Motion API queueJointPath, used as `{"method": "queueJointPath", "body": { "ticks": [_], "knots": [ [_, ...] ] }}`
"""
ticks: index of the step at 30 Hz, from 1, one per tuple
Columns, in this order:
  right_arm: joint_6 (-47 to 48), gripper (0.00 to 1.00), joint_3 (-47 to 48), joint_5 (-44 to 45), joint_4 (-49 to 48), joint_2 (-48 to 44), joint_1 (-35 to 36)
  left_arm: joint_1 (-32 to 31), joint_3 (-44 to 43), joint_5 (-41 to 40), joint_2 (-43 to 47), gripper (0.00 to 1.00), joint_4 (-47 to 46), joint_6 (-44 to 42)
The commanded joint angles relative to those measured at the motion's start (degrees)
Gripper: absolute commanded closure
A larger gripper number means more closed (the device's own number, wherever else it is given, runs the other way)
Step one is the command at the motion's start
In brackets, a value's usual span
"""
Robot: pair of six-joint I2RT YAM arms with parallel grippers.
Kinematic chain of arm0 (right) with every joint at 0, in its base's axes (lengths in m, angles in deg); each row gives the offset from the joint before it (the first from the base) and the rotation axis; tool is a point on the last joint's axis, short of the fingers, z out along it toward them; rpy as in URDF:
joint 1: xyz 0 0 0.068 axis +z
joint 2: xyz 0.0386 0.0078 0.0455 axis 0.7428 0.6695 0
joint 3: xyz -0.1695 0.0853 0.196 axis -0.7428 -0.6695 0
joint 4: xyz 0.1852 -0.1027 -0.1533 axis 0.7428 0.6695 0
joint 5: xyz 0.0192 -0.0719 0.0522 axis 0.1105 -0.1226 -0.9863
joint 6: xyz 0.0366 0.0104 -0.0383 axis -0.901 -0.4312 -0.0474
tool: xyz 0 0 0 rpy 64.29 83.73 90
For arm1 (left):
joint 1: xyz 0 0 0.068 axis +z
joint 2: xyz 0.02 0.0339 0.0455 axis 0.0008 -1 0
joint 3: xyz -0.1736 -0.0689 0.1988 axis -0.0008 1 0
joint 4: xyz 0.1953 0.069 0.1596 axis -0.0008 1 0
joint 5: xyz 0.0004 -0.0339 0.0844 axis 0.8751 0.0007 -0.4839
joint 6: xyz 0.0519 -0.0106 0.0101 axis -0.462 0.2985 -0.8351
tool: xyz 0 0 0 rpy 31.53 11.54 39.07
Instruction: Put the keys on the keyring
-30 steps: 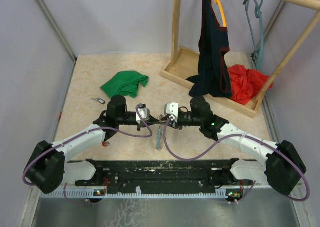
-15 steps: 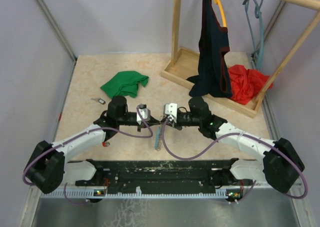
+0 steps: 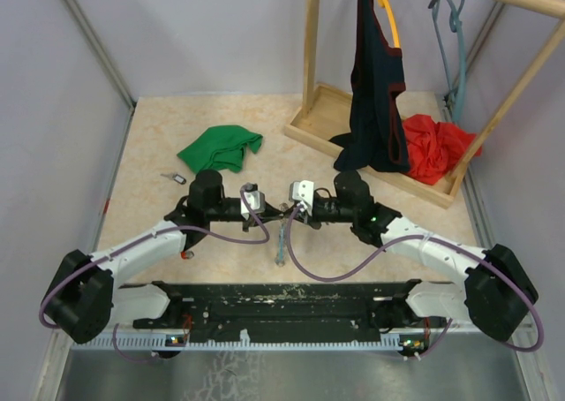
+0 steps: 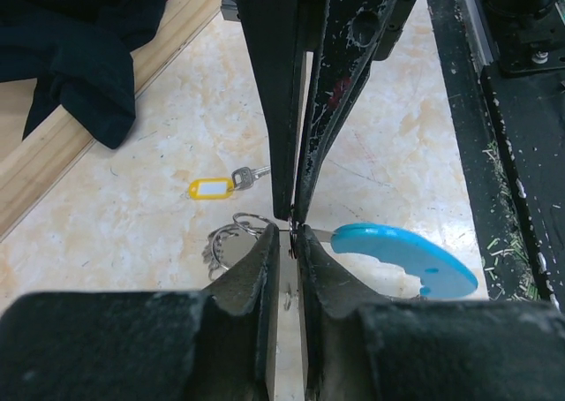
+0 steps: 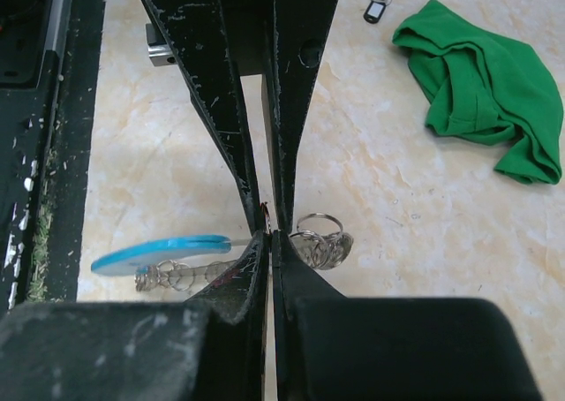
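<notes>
My left gripper (image 3: 274, 210) and right gripper (image 3: 287, 210) meet tip to tip above the table's middle. Only the right is shut on a thin wire ring of the keyring (image 3: 281, 240), which hangs below them. In the left wrist view my gripper (image 4: 293, 234) is slightly open around that ring, with the light blue band (image 4: 402, 255) to the right and silver rings (image 4: 231, 235) to the left. In the right wrist view my gripper (image 5: 269, 235) is closed beside the band (image 5: 168, 248) and chain (image 5: 177, 276). A yellow-headed key (image 4: 212, 187) lies on the table. A dark-headed key (image 3: 174, 178) lies on the left.
A green cloth (image 3: 221, 147) lies behind the left arm. A wooden rack base (image 3: 311, 129) at the back right holds a dark garment (image 3: 371, 109) and a red cloth (image 3: 433, 149). A black rail (image 3: 282, 299) runs along the near edge.
The right gripper has moved slightly left, closer against the left gripper's tips. The hanging keyring has shifted a little. The left arm has barely moved.
</notes>
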Motion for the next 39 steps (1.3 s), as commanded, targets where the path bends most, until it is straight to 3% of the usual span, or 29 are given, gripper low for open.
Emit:
{"method": "queueJointPath", "body": {
  "ticks": [1, 29, 39],
  "knots": [
    [-1.2, 1.00, 0.0, -1.2, -5.3, -2.5, -0.3, 0.3, 1.3, -0.5, 1.0, 0.81, -3.4, 1.3],
    [-3.9, 1.00, -1.6, -2.6, -8.7, -3.2, -1.1, 2.1, 3.6, 2.1, -2.2, 0.78, -11.2, 5.3],
    [-4.4, 1.00, -1.7, -3.3, -9.4, -3.1, -1.3, 2.4, 3.2, 3.4, -3.2, 0.88, -11.4, 5.6]
  ]
}}
